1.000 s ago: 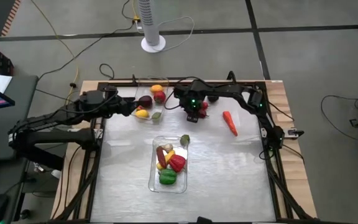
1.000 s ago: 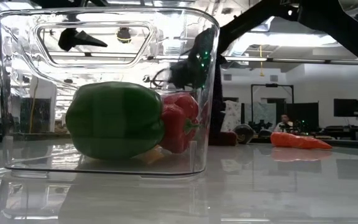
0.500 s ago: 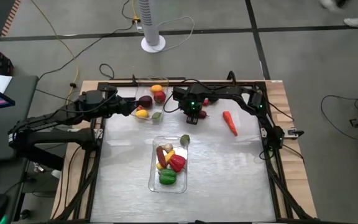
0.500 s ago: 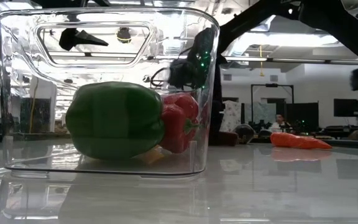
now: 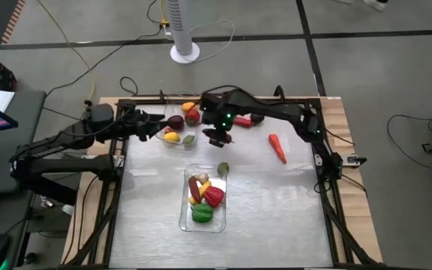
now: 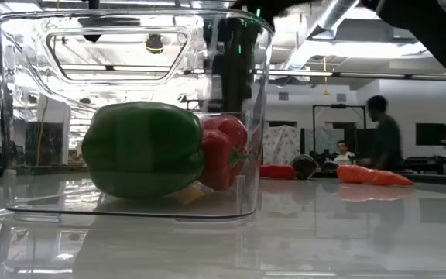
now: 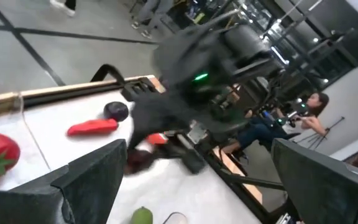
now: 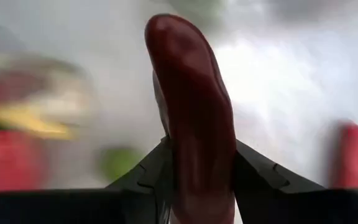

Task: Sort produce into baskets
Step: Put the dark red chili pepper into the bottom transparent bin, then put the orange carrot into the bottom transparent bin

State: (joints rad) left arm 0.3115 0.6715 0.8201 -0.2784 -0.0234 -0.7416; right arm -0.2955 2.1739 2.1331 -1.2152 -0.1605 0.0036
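Right arm: reaches from the table's right rear corner across toward the middle, elbow raised, wrist turned down between the two baskets.
Right gripper [image 5: 218, 137]: clenched on a dark red pod [image 8: 191, 106], long and glossy, which stands up between the two fingers [image 8: 143, 179] in the right wrist view; what kind of produce it is cannot be told.
Left arm: stretched high from the table's left side toward the rear basket [image 5: 161, 132], forearm nearly level.
Left gripper [image 5: 153, 120]: spread wide and holding nothing, its tips at the rear basket's left edge; both broad fingers [image 7: 92, 180] frame the left wrist view.
Rear basket: clear tray at the table's back, left of centre; holds a tomato [image 5: 193, 115], a dark plum [image 5: 175, 121], a lemon [image 5: 172, 137], an orange-yellow piece at the far end and a pale green piece at the near right corner.
Front basket [image 5: 185, 218]: clear tray in the table's middle; holds a green pepper [image 5: 201, 214], a red pepper [image 5: 214, 196] and further pieces toward its far end, among them a yellow one.
Lime [image 5: 223, 169]: at the front basket's far right corner; whether inside or outside cannot be told.
Carrot [image 5: 277, 148]: flat on the table, well right of both baskets.
Red piece [image 5: 244, 120]: on the table beside the right arm, with a dark round piece [image 7: 115, 111] near it.
Person [image 6: 382, 141]: standing in the room beyond the table.
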